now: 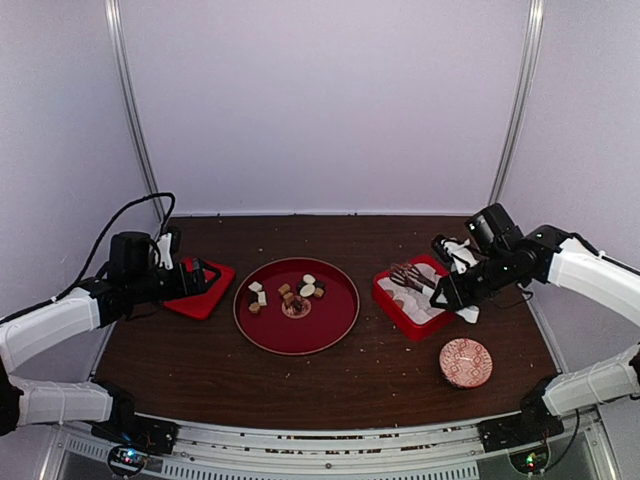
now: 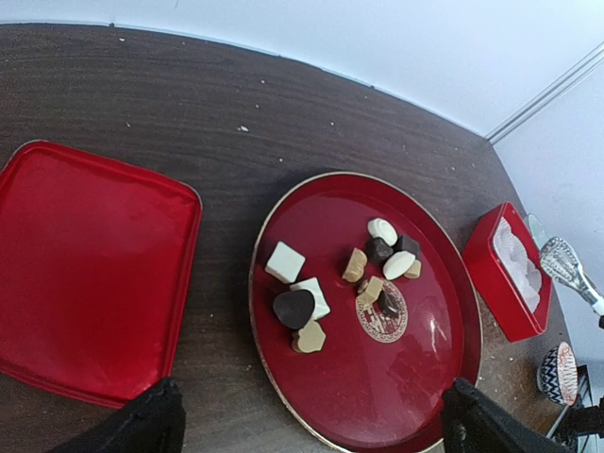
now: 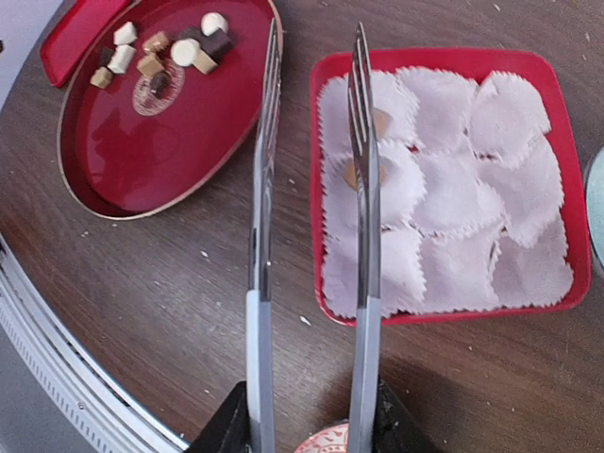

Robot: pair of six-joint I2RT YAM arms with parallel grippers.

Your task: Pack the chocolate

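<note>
The chocolate (image 3: 184, 52), about ten small pieces in dark, tan and cream, lies bunched around the middle of the round red tray (image 3: 142, 142). Two further tan pieces appear to sit in paper cups (image 3: 510, 113) at the left of the red box (image 3: 434, 57), partly hidden by a tong arm. The tongs (image 3: 260, 236) are clamped in the right gripper (image 3: 307, 429), arms parted with nothing between the tips, which hang over the back-left part of the red box. The loose pieces therefore lie left of the tips, near but not under them. Judged step: fetching the next piece. You should swing the tips over the tray, choose a piece on the side of the cluster facing the box, straddle it squarely and squeeze gently. The pieces touch one another, so a skewed approach may scatter them. The left gripper (image 1: 205, 275) stands fully spread and empty over the inner edge of the red lid (image 2: 94, 264), beside the tray.
</note>
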